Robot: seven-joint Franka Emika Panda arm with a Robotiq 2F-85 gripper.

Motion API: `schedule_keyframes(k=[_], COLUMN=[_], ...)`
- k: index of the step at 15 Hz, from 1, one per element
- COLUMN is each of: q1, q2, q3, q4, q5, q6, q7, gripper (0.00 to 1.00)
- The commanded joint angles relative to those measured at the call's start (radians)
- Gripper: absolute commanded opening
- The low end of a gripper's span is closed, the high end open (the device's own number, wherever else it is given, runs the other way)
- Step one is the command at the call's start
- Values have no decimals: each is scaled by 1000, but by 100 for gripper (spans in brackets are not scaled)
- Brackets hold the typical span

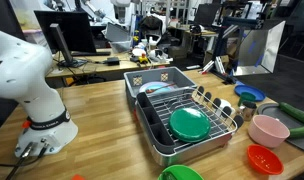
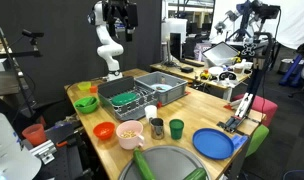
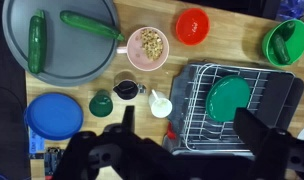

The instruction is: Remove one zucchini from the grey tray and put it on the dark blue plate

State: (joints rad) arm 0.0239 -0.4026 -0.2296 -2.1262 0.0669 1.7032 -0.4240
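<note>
Two dark green zucchinis lie in the grey tray point(image 3: 12, 70): one near its left side point(image 3: 37, 40), one slanted near its top point(image 3: 90, 25). The tray also shows in both exterior views point(image 2: 172, 160) point(image 1: 298, 140), each with a zucchini on it point(image 2: 142, 163) point(image 1: 292, 112). The dark blue plate point(image 3: 54, 115) point(image 2: 214, 143) point(image 1: 249, 93) lies empty just beside the tray. My gripper point(image 3: 192, 140) is open and empty. It hangs high above the table, over the dish rack's near edge, far from the tray. It shows dark at the top of an exterior view point(image 2: 118, 20).
A pink bowl point(image 3: 147, 47), a red bowl point(image 3: 193, 25) and a green bowl point(image 3: 285, 42) stand along the table. Three small cups point(image 3: 125, 89) stand between the plate and a dark tub with a wire rack point(image 3: 282, 100) that holds a green plate point(image 3: 230, 97).
</note>
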Motion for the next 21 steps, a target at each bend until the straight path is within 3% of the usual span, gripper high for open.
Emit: schedule_keyframes(k=[1, 8, 18, 21], q1=[-23, -27, -122, -131], q2=[3, 5, 80, 91], q3=[19, 16, 7, 8], q4=[2, -3, -95, -107], q5=[8, 12, -7, -2], q6=[-3, -5, -2, -5], q7=[-7, 0, 187, 171], gripper=[100, 100, 100, 100])
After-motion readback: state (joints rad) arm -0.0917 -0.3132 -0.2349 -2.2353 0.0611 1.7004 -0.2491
